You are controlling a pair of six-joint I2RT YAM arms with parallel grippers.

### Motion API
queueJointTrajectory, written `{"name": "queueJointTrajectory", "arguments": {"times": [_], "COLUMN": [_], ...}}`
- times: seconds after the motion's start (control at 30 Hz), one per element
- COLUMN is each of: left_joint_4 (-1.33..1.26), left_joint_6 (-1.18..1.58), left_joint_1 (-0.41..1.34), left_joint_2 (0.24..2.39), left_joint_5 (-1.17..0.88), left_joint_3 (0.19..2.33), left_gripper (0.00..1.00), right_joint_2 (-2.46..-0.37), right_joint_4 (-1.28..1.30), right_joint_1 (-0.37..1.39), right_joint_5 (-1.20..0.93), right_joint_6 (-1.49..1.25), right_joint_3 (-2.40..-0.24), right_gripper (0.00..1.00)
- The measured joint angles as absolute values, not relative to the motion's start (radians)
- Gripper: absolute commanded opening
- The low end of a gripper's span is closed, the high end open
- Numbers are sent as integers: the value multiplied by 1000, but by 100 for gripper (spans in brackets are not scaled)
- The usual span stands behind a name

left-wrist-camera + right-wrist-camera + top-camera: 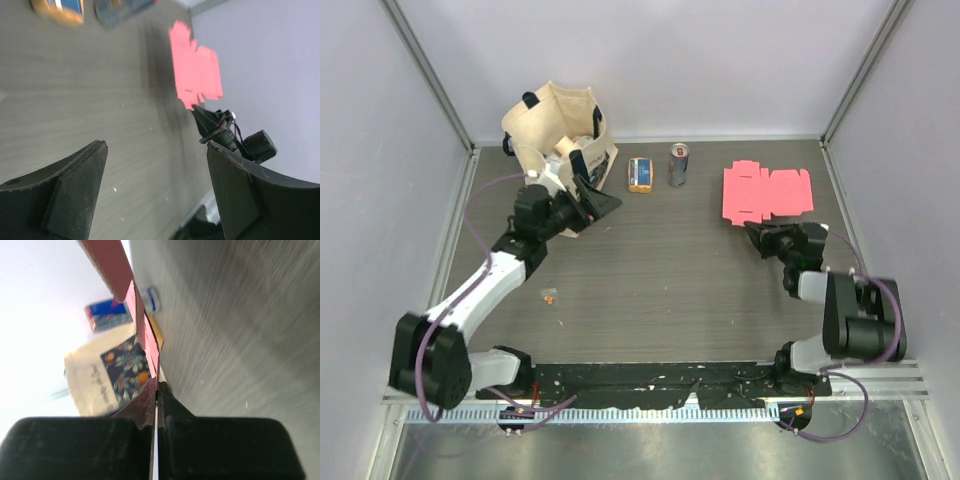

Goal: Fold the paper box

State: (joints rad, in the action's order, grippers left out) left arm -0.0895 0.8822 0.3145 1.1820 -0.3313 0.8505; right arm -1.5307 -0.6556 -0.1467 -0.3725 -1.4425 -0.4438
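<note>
The paper box (767, 193) lies as a flat, unfolded pink sheet in the upper right of the top view, held above the bench (650, 280), with its long axis running left to right across the frame. The right pincer (751, 228) meets it from below at the sheet's lower left corner, so the whole sheet stretches up and to the right of the grip. The right wrist view settles the state: the right pincer (157, 390) has its jaws pressed together on the thin card edge, and the paper box (145, 337) rises edge-on out of them toward the top of that frame, apparently lifted off the surface by that corner. The left pincer (605, 197) hangs well apart in the upper left, just beside the tote bag (555, 125), jaws spread wide and holding nothing. The packet (640, 173) and the can (678, 165) stand between it and the sheet. The right arm is therefore far the nearer, and any fold would likely hinge about the pinched corner. From the left wrist view the left pincer (157, 172) faces across bare bench toward the paper box (197, 70) in the upper right of its frame, with the right pincer (197, 111) touching the sheet's nearest point. Only that low view and the right wrist's give the contact, while only the overhead view gives the full outline, tabs and lie of the sheet
</note>
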Motion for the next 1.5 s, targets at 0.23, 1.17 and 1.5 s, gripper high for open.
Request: {"name": "queueJointTrajectory", "arguments": {"times": [0.23,1.17,1.5], "left_joint_4": [-374,-1101,-924], "left_joint_6": [1141,1406,1293], "left_joint_1": [527,803,752], "left_joint_2": [1481,1942,1882], "left_joint_5": [-384,-219,-221], "left_joint_3": [775,1030,941], "left_gripper": [96,26,0], "right_joint_2": [-1096,-779,-780], "right_joint_4": [-606,-523,-239], "right_joint_1": [-155,-123,-119], "right_joint_5": [-541,-710,-719], "right_joint_6": [-1443,-1576,-1301], "right_joint_3": [-233,-138,-303], "right_gripper": [1,11,62]}}
